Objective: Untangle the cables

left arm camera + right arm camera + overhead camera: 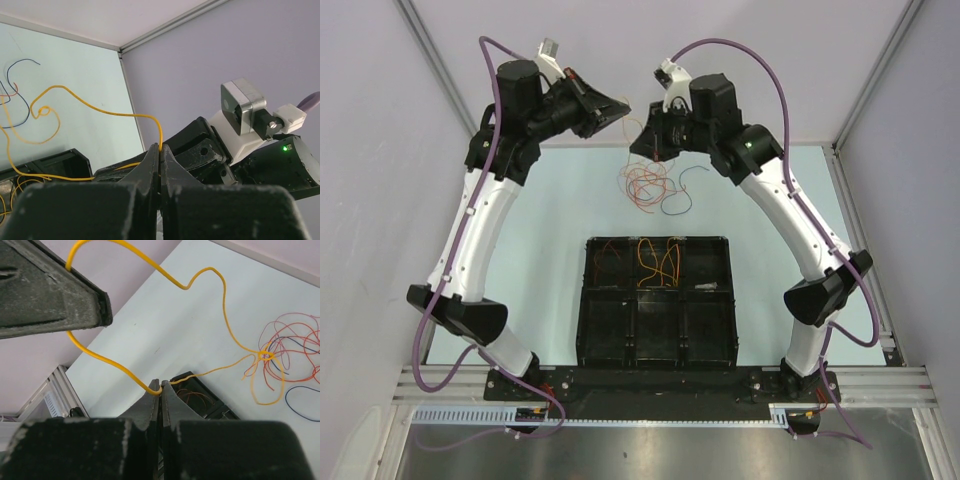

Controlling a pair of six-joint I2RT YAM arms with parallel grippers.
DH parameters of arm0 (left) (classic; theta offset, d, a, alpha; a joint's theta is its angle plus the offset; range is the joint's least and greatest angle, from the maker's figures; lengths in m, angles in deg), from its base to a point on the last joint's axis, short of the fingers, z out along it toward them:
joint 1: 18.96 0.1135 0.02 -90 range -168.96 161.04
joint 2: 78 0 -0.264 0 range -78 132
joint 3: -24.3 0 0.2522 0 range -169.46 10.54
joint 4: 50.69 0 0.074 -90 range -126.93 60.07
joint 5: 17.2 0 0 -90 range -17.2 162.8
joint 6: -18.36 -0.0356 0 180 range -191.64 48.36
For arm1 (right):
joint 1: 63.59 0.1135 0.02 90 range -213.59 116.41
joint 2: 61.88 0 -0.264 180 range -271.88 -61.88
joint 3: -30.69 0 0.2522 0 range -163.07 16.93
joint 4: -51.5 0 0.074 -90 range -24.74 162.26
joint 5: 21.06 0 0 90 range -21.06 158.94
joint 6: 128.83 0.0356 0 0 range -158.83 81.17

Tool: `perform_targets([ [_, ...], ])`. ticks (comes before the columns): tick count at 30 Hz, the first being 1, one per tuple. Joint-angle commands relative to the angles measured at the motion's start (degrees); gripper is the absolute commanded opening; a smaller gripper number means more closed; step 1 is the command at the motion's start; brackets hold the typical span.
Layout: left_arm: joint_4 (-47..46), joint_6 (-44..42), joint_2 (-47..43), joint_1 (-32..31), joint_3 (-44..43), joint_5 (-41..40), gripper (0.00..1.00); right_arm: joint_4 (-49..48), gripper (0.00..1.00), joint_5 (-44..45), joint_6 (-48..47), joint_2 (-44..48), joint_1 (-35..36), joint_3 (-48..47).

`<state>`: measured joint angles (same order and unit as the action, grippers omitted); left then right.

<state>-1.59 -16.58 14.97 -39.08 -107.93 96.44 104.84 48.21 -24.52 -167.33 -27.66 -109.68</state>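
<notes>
Cable (223,295) (orange, indistinct overhead) is pinched by left claw (160,149) and right claw (160,388).

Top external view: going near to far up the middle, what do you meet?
Black base plate → black compartment tray → loose cable tangle → left gripper, shut on an orange cable.

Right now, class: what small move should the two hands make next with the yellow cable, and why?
Probably draw both hands slowly up from the table. The left hand and right hand are each shut on the yellow cable, whose strands run to a loop caught among the red cables lying there; that may free it.
</notes>
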Motion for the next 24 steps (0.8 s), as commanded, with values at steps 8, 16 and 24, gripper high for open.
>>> perform_targets([
  [8, 0.71, -2.07, -4.28, 0.43, 5.0, -0.79, 0.42, 2.61, 0.0, 0.25, 0.37, 3.32, 0.2, -15.33],
  [16, 2.19, -4.44, -4.99, 0.52, 10.01, -1.31, 0.59, 0.16, 0.0, -1.68, 4.23, 7.45, -0.5, -16.57],
  [24, -2.89, -6.64, -8.24, 0.26, 21.85, 1.14, 0.56, -3.97, 0.0, -5.11, 8.9, 10.0, -2.43, -16.05],
])
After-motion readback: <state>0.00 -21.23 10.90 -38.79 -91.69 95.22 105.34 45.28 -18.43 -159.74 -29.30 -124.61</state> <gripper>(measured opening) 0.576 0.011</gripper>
